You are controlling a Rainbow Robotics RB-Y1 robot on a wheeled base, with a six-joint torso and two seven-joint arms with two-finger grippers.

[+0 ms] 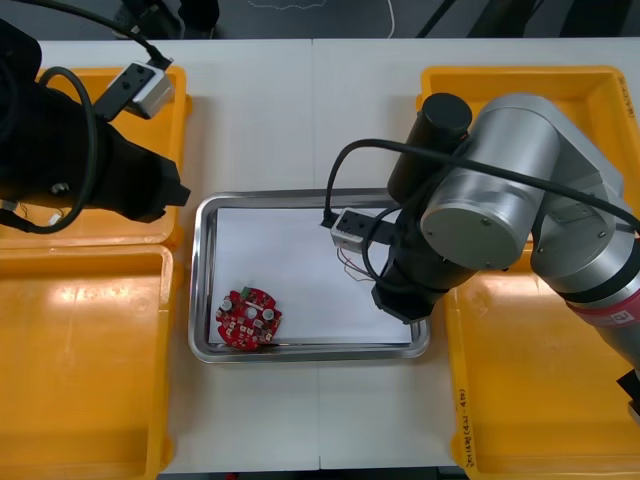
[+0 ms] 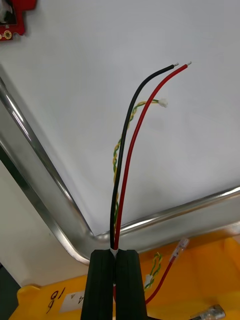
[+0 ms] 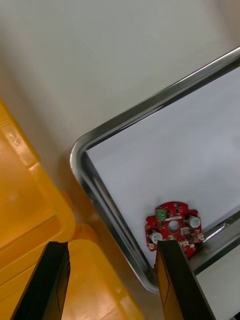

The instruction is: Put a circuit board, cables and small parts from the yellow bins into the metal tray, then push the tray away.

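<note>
The near right yellow bin has a white label on its rim. In the front view the writing is too small to read, but in the right wrist view a handwritten mark on it looks like "16". Over that bin hang the other ends of the cables held in the right gripper, with their connectors.

Just beyond, the right gripper hangs over the near right corner of the metal tray. Its fingers are clenched on a black cable, a red cable and a twisted yellow-and-green cable. All three rise from between the fingertips and reach out over the tray's white inside.

The round red circuit board lies in the tray's near left corner, well apart from that gripper.

Farther left, the left gripper hovers released, fingers wide apart and holding nothing, above the left bins beside the tray's rim. The board lies beyond its fingertips.
</note>
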